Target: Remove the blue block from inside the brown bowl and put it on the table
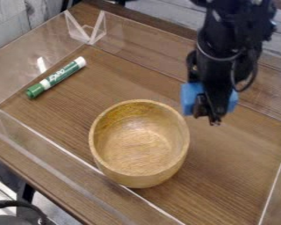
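At the moment of inspection the brown bowl (pixel 140 142) stood empty near the centre of the surface (pixel 242 163), its interior showing only bare wood grain. The blue block (pixel 195 95) was already out of it, held clenched in the gripper (pixel 211 112), which hung from the dark arm at about two o'clock from the bowl, just beyond its rim. The gripper pointed steeply downward, with the block showing as a blue patch between and behind the dark fingers. Whether the block's underside was touching the surface or hanging slightly above it could not be told from this view; it appeared to be low but not yet set down. A green-and-white marker (pixel 56 76) lay well apart at about ten o'clock from the bowl, near the clear acrylic wall (pixel 25 48), and played no part. Judged from this layout, the removal portion of the task was complete. What remained was to lower the block onto open surface beside the bowl, release the grip, and withdraw the arm without nudging the bowl's rim.
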`<move>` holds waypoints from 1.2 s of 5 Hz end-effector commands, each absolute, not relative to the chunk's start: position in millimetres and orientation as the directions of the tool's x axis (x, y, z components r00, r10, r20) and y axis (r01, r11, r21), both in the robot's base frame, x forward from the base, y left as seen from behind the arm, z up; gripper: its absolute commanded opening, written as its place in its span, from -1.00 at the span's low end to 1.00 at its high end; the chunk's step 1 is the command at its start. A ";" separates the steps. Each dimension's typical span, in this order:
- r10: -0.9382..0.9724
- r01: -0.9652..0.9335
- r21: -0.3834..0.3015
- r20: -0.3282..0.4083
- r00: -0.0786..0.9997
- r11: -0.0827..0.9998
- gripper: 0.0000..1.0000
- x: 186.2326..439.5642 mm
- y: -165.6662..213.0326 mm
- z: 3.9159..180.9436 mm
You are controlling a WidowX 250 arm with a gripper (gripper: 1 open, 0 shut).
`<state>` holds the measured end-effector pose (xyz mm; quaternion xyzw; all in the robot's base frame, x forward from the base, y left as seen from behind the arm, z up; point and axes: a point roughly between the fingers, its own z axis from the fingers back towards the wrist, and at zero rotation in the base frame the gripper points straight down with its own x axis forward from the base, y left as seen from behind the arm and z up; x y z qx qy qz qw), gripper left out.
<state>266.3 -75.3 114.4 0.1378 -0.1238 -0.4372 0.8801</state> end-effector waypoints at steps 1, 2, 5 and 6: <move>-0.801 0.718 0.366 0.160 0.578 0.591 -1.00 273.8 -78.4 123.8; -0.795 0.715 0.358 0.166 0.584 0.600 -1.00 274.5 -76.5 119.2; -0.772 0.701 0.335 0.171 0.612 0.630 -1.00 284.4 -65.9 94.5; -0.764 0.694 0.327 0.178 0.621 0.641 -1.00 288.7 -61.5 91.1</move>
